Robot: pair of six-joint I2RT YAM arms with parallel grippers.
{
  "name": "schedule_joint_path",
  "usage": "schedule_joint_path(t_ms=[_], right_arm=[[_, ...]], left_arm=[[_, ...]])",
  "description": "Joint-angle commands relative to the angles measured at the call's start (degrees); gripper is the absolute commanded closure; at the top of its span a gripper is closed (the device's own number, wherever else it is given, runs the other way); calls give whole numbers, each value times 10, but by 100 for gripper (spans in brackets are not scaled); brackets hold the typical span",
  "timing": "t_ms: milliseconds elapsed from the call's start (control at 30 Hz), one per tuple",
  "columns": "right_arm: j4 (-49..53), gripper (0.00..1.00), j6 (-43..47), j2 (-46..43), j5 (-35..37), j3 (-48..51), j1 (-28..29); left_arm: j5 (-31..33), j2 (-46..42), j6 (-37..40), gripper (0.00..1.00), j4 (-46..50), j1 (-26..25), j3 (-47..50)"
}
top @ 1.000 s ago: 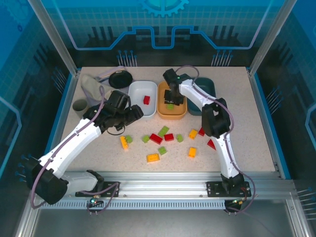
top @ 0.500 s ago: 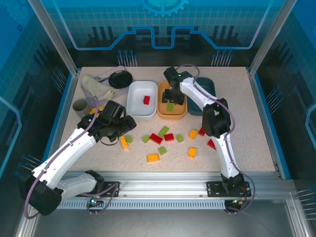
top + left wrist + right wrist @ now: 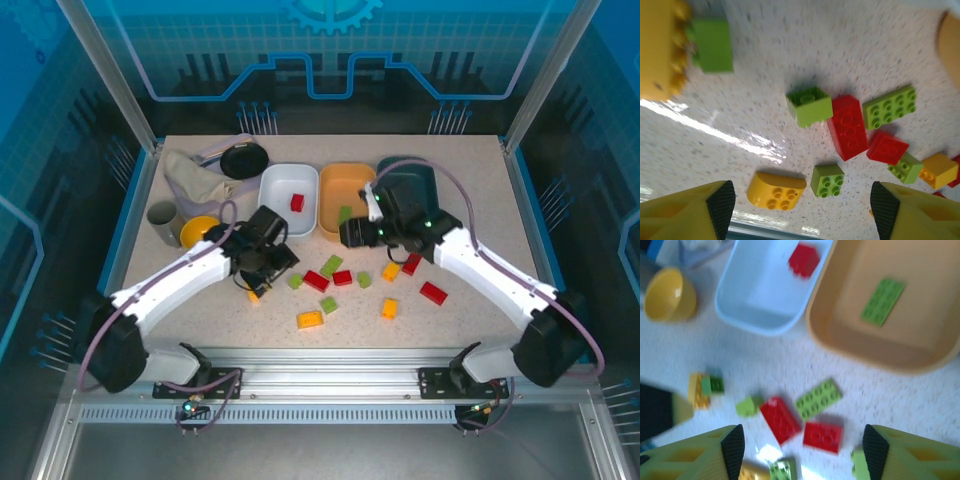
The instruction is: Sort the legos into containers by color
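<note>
The white tray point(image 3: 285, 180) holds one red lego point(image 3: 297, 203). The orange tray point(image 3: 345, 187) holds a green plate point(image 3: 344, 213). My right arm partly covers the teal tray point(image 3: 412, 180). Red, green and yellow-orange legos lie loose on the table, among them a long red one point(image 3: 316, 281). My left gripper point(image 3: 275, 258) hangs open over them, above a yellow curved lego point(image 3: 776, 190) and a small green one point(image 3: 827, 180). My right gripper point(image 3: 350, 235) is open and empty at the orange tray's point(image 3: 920, 352) near rim, above a red lego point(image 3: 822, 436) and a green plate point(image 3: 818, 399).
A small yellow bowl point(image 3: 200, 231) and a grey cup point(image 3: 162, 214) stand at the left. A crumpled cloth point(image 3: 190, 172) and a black round lid point(image 3: 244, 159) lie at the back left. More legos point(image 3: 433, 292) lie under the right arm.
My right gripper has pulled back from inside the orange tray to the table in front of it, leaving the green plate there. My left gripper has moved toward the loose legos.
</note>
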State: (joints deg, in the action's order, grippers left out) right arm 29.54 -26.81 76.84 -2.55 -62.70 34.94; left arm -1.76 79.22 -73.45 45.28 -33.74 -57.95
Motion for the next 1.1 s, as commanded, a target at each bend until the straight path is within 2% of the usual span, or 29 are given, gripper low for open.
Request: schedule_joint_path(t_ms=[0, 200, 467, 633, 833, 1000, 1067], right_arm=[[-36, 26, 21, -63, -62, 75, 14], [5, 22, 10, -158, -53, 141, 15], [33, 22, 2, -210, -46, 158, 15], [40, 22, 4, -222, -49, 165, 11], [48, 22, 10, -223, -60, 163, 1], [50, 22, 11, -223, -65, 162, -5], [48, 22, 9, -222, -67, 162, -7]], left_arm=[[-40, 58, -121, 22, -37, -31, -19], [-32, 133, -212, 19, -58, -57, -51], [-1, 207, -273, 18, -92, -58, -87], [11, 248, -280, 25, -92, -59, -110], [34, 258, -292, 31, -91, -58, -98], [37, 266, -300, 40, -105, -58, -84], [42, 269, -299, 47, -106, -58, -83]])
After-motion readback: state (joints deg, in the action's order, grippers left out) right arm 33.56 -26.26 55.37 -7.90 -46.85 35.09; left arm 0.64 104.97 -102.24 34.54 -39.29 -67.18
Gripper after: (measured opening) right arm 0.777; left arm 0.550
